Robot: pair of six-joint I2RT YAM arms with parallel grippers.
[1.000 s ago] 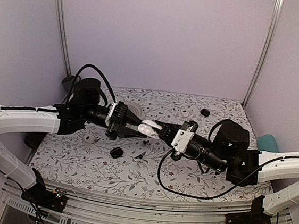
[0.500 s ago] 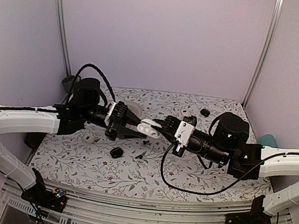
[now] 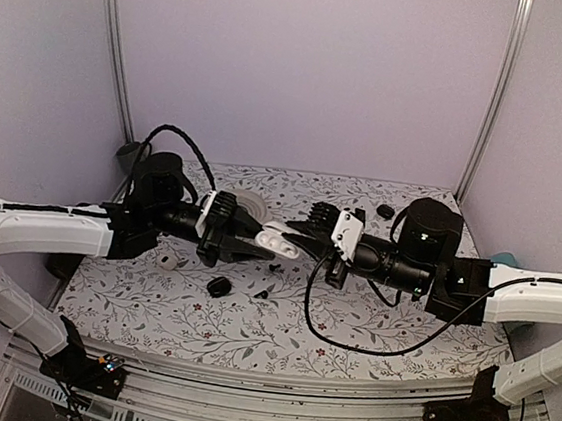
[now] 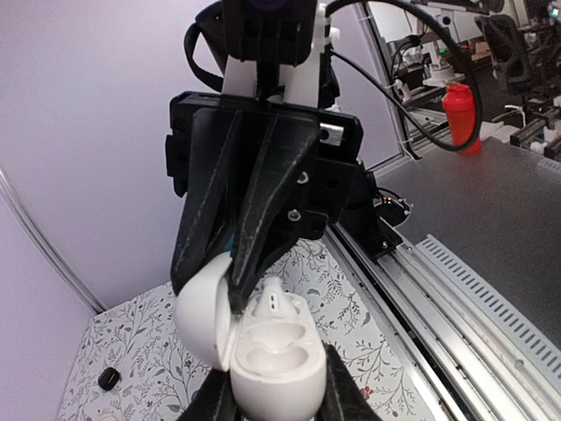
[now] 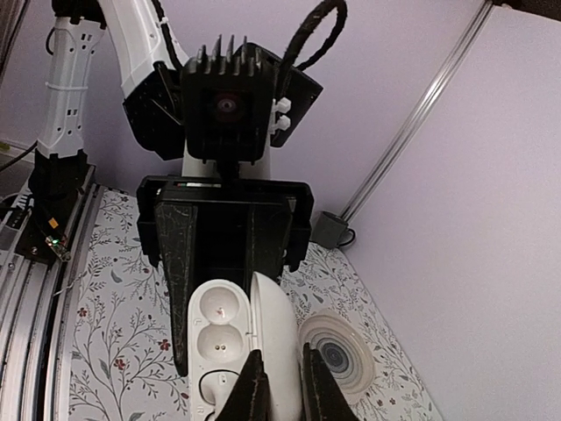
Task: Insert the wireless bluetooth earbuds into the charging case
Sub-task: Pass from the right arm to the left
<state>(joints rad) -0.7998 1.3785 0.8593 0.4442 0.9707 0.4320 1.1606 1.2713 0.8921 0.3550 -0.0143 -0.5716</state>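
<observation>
We judge the step in hand to be seating an earbud in the charging case. The left claw grips the case by its body, up off the table. The right claw comes in from the opposite side. As far as we can see it is closed on the open lid, one finger on each face.

The earbud stands at the end of the case farthest from the left claw, just beside the right claw's tip. It looks proud of its pocket rather than sunk in.

To do this well, we would hold the case firm and level and release the lid gently so it does not snap over. Then we would press the bud straight down, lightly, since a sideways push could flick it out.

The earbud is tiny and glossy white with a short dark slot on its face, far smaller than either claw. The two hollows nearer the left claw look empty. A small white piece lies on the table well behind the left claw; we cannot tell whether it is the other earbud.
</observation>
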